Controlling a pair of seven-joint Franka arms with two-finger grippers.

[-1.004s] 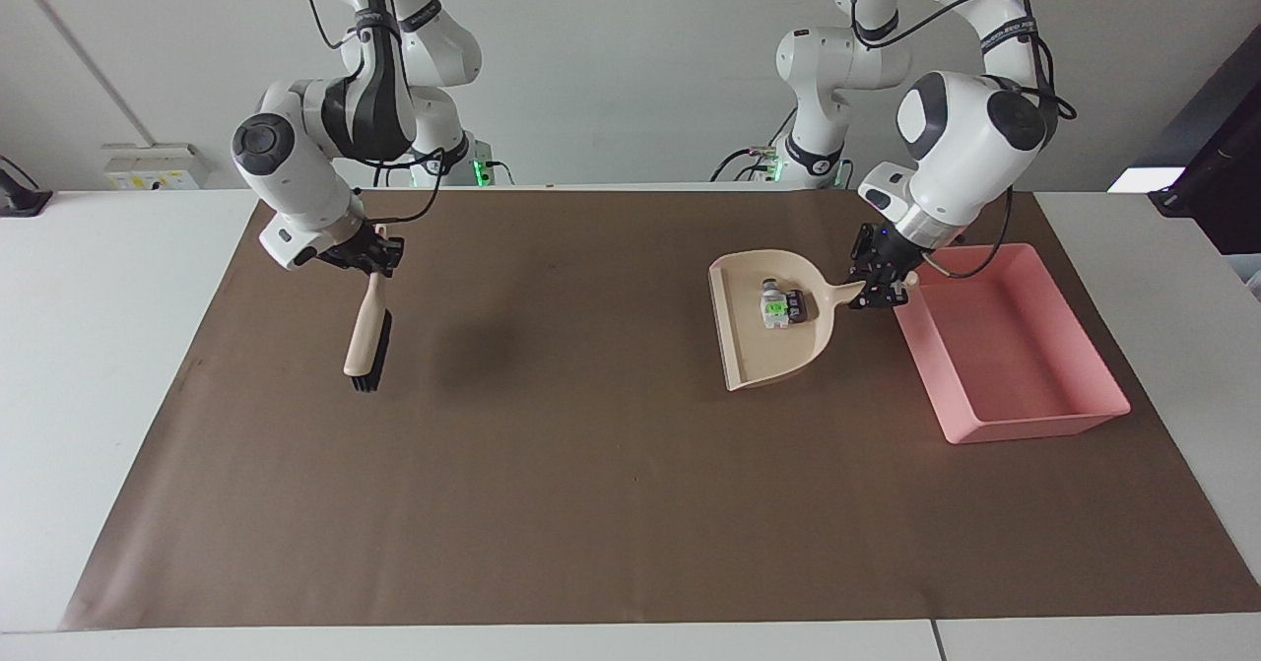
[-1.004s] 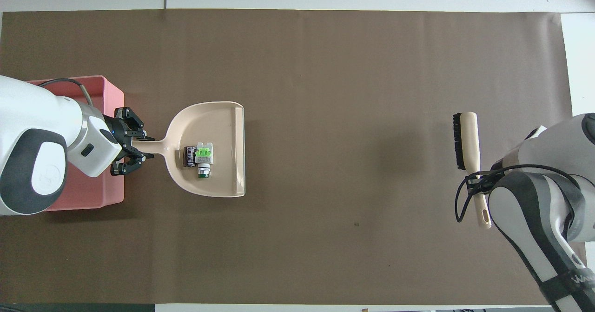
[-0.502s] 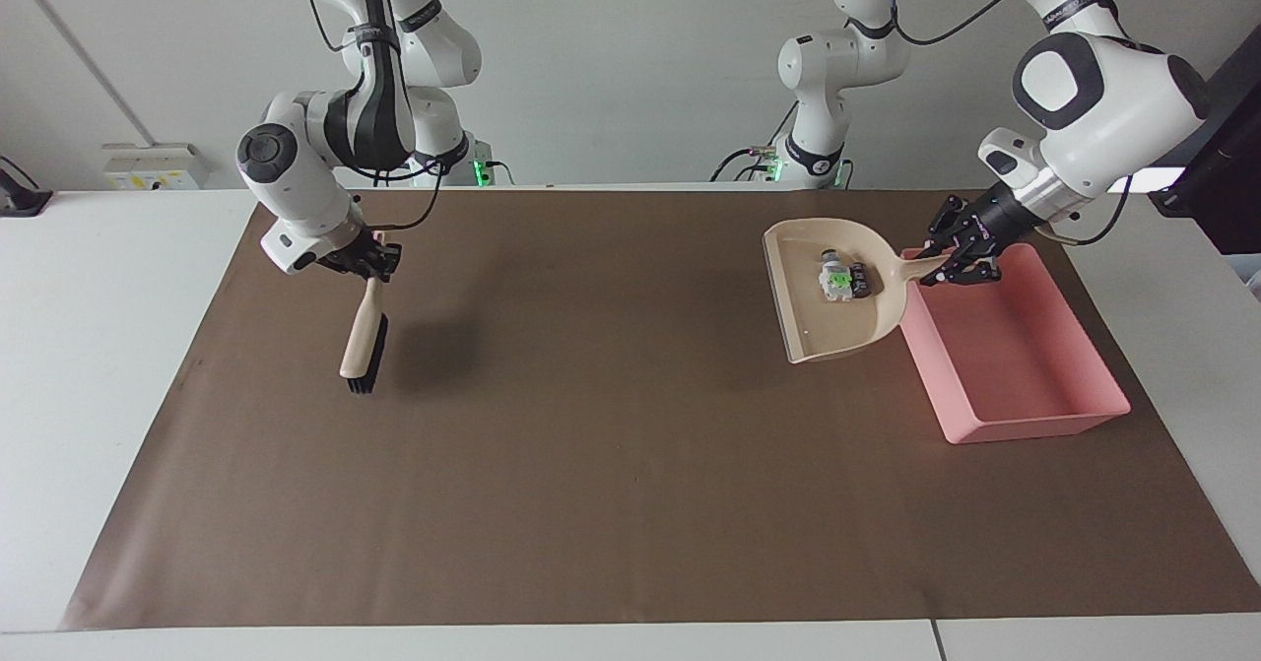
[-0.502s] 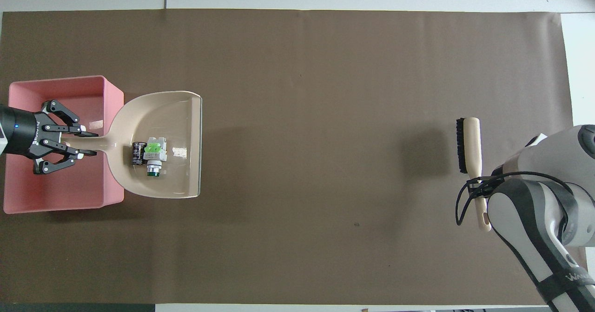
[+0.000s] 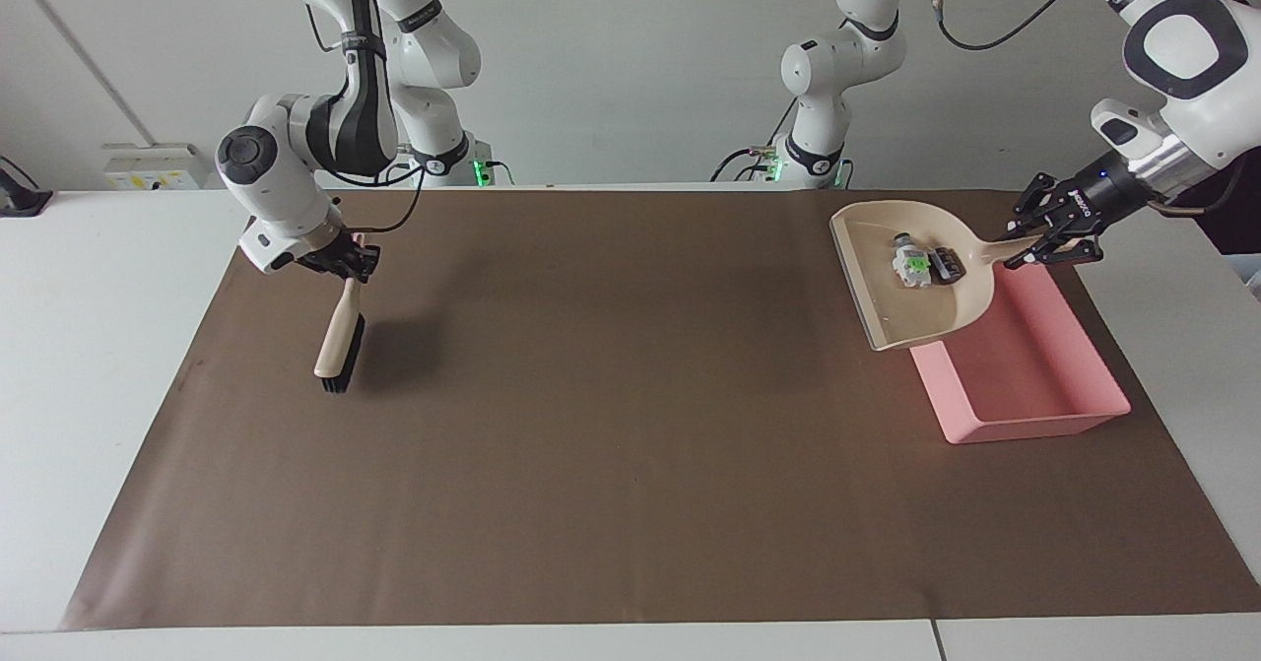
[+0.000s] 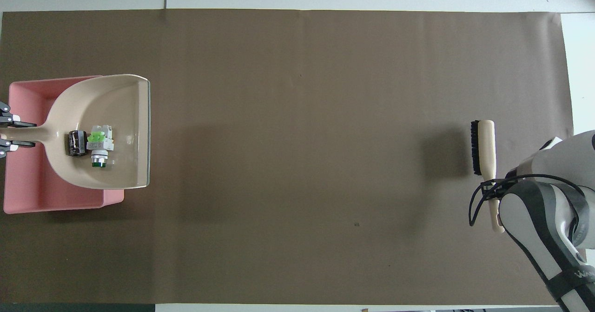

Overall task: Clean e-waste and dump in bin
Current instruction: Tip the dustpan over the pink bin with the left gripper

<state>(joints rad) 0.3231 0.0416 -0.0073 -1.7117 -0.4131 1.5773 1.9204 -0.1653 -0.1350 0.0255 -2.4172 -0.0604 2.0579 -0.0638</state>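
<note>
our left gripper (image 5: 1046, 237) has its fingers clamped on the handle of the dustpan (image 5: 911, 301), which is up in the air and level over the bin (image 5: 1025, 405). the bin sits on the brown mat (image 5: 611, 425) at the left arm's end of the table, about midway between the edge by the robots and the edge away from them. the e-waste (image 5: 921, 264) is two little bits, a whitish one with a green mark and a black stubby one, sitting deep in the pan next to the handle.

our right gripper (image 5: 340, 257) is closed on the handle of the brush (image 5: 338, 341), hanging it bristles-down over the mat toward the right arm's end, just waiting.

what worries us: from overhead the open lip of the pan sticks out past the bin wall toward the middle of the table. if we tip it lip-down from here, the bits probably slide out over the wall and land on the mat. also the bits look rollable, so a jerky move could shake them loose before we're centered.
</note>
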